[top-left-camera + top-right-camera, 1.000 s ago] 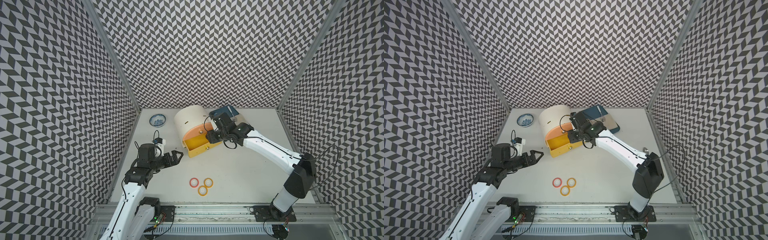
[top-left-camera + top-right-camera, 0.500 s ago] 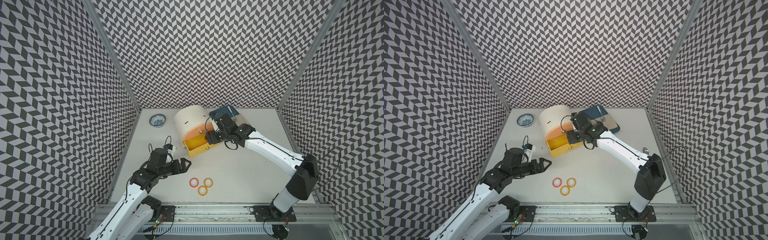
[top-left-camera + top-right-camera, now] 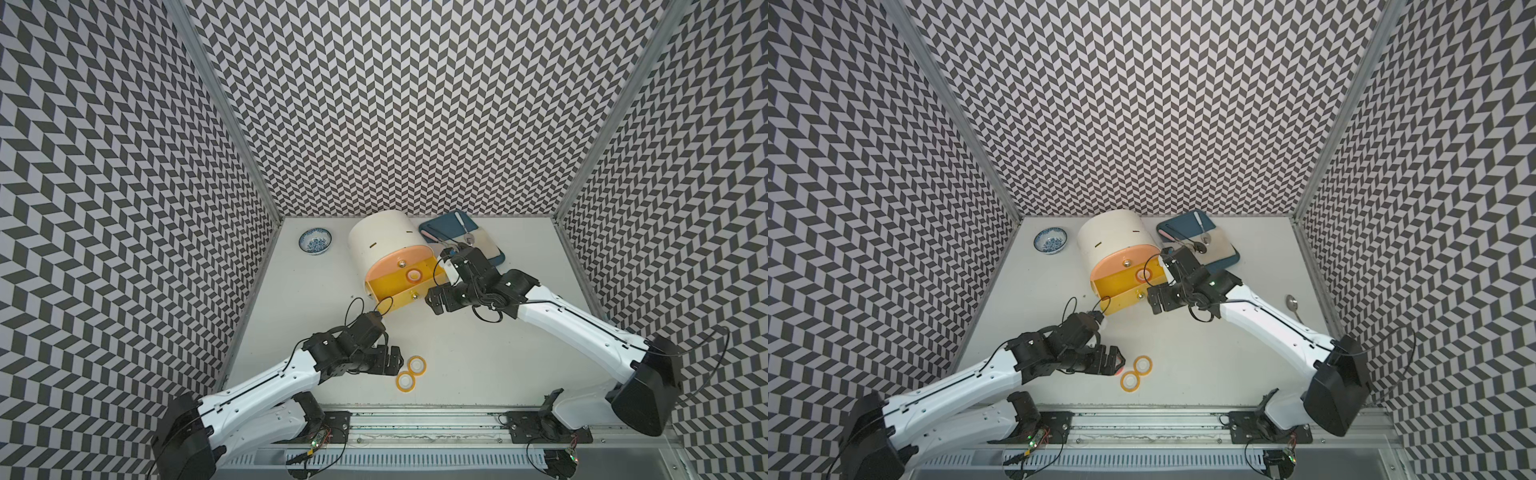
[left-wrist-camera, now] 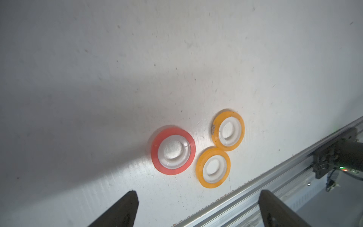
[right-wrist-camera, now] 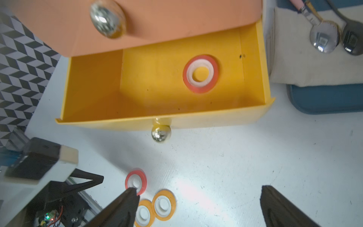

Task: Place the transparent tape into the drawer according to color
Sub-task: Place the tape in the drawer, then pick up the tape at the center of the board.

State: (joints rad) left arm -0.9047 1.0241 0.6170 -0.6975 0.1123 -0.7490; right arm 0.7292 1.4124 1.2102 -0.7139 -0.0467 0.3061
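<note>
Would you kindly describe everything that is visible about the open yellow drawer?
The yellow drawer looks like plastic: a shallow open-topped tray whose front panel carries a shiny metal ball knob. It stands pulled out from the cream cabinet, below a closed orange drawer. One pink-red tape ring lies flat inside.

One round cabinet [image 3: 382,237] has two drawers: one yellow drawer [image 5: 94,82] and one pink drawer [image 5: 176,19]. There are four tape rings. Two are red: one red ring outside [image 4: 173,151] and one red ring inside [image 5: 200,73]. Two are yellow: a yellow ring [image 4: 228,130] and a second yellow ring [image 4: 213,168]. There is one bowl [image 3: 315,240] and one blue mat [image 5: 324,100]. I can count at least four spoons: two silver spoons [image 5: 324,39], a black spoon [image 5: 352,41] and a lone spoon [image 3: 1292,302].
</note>
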